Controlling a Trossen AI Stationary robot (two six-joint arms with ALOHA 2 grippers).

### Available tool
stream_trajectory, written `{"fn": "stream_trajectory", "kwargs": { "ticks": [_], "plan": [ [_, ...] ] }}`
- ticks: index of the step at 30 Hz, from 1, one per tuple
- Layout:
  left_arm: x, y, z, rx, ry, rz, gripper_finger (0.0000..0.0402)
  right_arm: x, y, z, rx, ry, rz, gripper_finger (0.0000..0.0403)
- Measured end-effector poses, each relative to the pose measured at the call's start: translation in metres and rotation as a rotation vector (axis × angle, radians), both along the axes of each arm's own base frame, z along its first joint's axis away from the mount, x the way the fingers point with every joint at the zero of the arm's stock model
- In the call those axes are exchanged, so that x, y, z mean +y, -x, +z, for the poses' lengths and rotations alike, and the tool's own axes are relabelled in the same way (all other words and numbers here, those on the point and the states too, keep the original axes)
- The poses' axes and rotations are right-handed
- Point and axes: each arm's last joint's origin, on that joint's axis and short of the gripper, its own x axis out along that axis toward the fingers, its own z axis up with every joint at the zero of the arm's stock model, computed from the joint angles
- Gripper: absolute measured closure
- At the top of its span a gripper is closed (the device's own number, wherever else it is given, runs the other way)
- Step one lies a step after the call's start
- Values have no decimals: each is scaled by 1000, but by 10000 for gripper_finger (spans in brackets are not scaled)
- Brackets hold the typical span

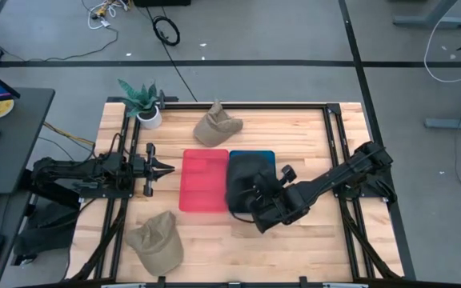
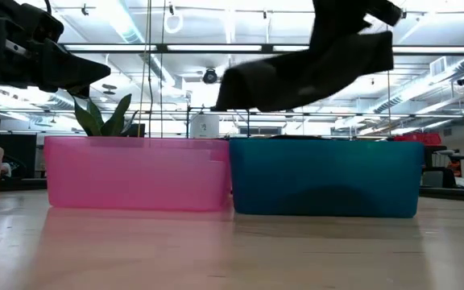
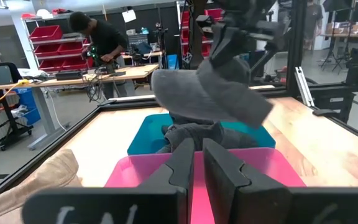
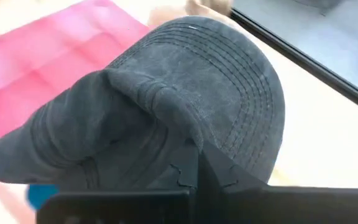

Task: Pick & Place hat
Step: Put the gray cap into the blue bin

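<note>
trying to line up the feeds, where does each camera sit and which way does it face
High view: above the table, looking straight down; both arms, right gripper holding the dark hat.
Low view: table-top height, looking level at the pink bin and blue bin; arms come in from above.
Left wrist view: past the left gripper toward the bins.
Right wrist view: past shut fingers onto the hat.
Shared: all four show the dark hat and pink bin.

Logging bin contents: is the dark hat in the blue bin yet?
Not yet. The dark hat hangs above the blue bin, gripped by the right tool.
</note>
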Motion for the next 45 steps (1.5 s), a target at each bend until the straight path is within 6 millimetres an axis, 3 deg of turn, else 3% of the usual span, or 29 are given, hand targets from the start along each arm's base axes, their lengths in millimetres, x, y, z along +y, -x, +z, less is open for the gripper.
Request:
{"fn": "stream_trajectory", "kwargs": {
  "ticks": [9,17,24,35,45],
  "plan": [
    [0,0,0,1,0,0,362,-27,1,-39,75,-24,-106,403],
    [0,0,0,0,0,0,362,-59,-14,-90,36,-173,-63,403],
    [0,0,0,1,0,0,362,-84,-5,-124,23,-285,-102,403],
    [0,0,0,0,0,0,362,-87,-2,-125,103,-346,-72,401],
    [0,0,0,1,0,0,362,-72,9,-89,68,-373,48,362]
  ]
}}
